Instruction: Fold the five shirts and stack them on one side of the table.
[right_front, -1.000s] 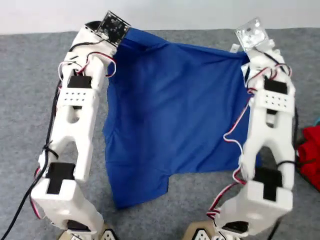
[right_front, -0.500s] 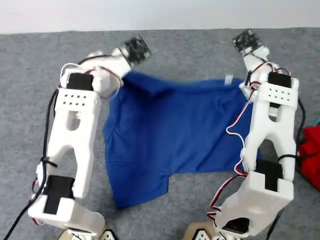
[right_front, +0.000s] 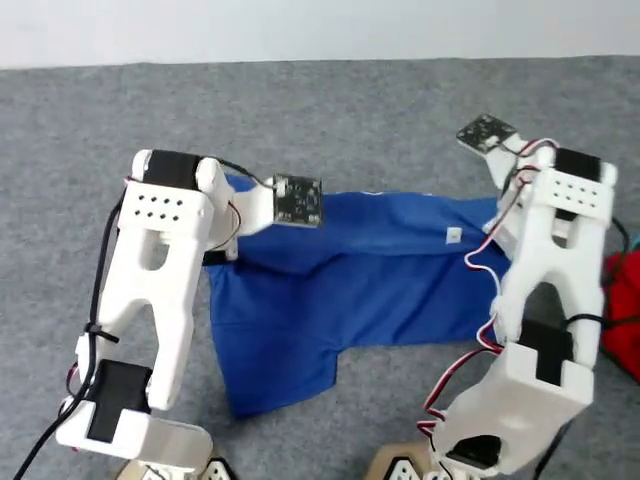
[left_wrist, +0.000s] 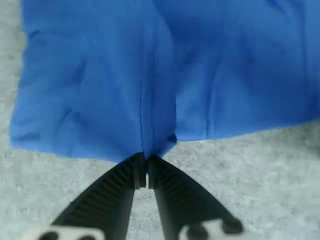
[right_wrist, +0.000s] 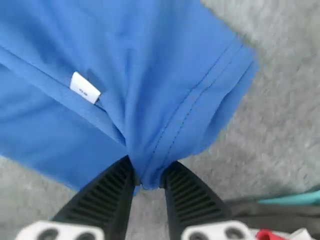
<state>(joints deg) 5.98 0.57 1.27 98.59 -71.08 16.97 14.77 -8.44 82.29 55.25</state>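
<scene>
Folding blue shirt (right_front: 380, 270): left pincer (left_wrist: 146, 162) and right pincer (right_wrist: 145, 181) are clamped on its edge; corners should be lowered level.

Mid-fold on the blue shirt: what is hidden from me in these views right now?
High view: the red cloth is cut off by the right edge, so its shape is unknown.
High view: the arms cover the side edges of the blue shirt.
Wrist views: the left gripper and right gripper pinch the shirt; bunched fabric hides how many layers.
</scene>
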